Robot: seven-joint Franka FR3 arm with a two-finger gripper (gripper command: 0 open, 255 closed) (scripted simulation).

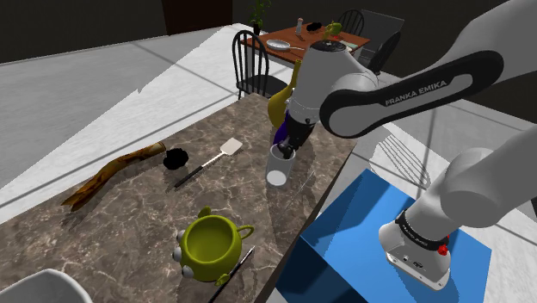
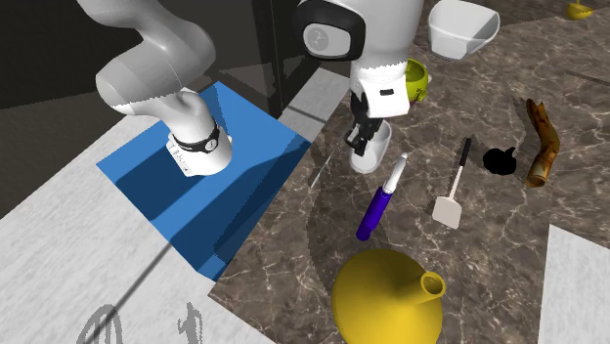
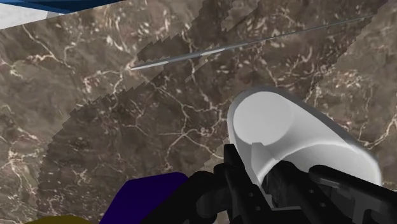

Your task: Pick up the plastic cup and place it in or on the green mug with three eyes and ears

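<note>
Shoulder view: the jaws pinch the rim of the white cup (image 1: 277,169) over the marble table (image 1: 129,215), between a white spatula (image 1: 227,149) and the table's edge. The green mug (image 1: 212,244) with eyes and ears stands well apart, nearer the camera. Second exterior view: the cup (image 2: 379,156) sits under the hand, near a purple marker (image 2: 376,205), and the green mug (image 2: 418,80) shows partly behind the arm. Wrist view: the jaws are clamped on the cup (image 3: 286,127), its near wall between them. Whether it rests on the table cannot be told.
</note>
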